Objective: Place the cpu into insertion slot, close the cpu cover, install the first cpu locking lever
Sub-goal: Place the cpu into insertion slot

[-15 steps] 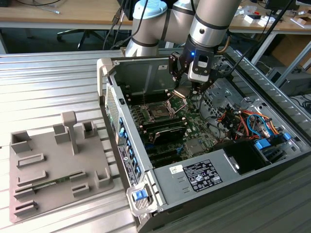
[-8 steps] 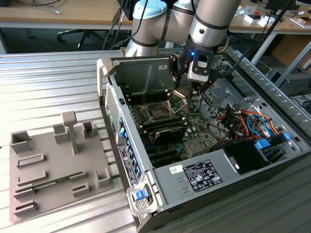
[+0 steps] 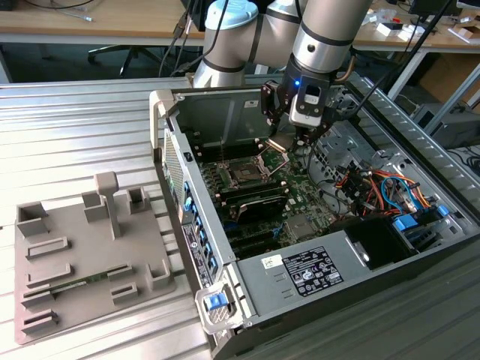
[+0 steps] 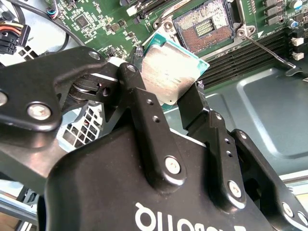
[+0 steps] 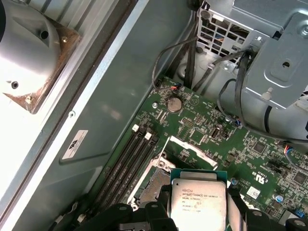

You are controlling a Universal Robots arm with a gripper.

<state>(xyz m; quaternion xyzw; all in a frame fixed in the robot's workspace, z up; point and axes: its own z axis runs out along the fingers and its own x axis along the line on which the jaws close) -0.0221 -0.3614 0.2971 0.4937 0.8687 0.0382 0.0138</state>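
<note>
In the exterior view, a ribbed metal surface (image 3: 90,120) carries a grey tray (image 3: 82,292) of holders, at nine o'clock from the open case (image 3: 375,300). Nearest inside the case is a labelled power unit (image 3: 315,270). Beyond it lies the green board (image 3: 296,217).

Farther in sits the slot (image 3: 244,174), uncovered, with its field of contacts bare in the second wrist view (image 4: 204,26). The first wrist view catches one corner of it (image 5: 153,182). The cover (image 5: 179,142) is swung up off the slot. A thin lever (image 4: 269,50) runs out from one slot corner across the memory slots (image 4: 240,57).

At one o'clock from the slot in the exterior view, the jaws grip the cpu (image 3: 279,142) by two opposite edges. It hangs tilted in the air, clear of the slot and near it. Its silvery face turns toward both wrist cameras (image 4: 168,72) (image 5: 198,204). A green border shows around that face.

At twelve o'clock from the jaws the arm (image 3: 322,37) rises out of the case. A wooden desk (image 3: 112,22) stands farthest back.
</note>
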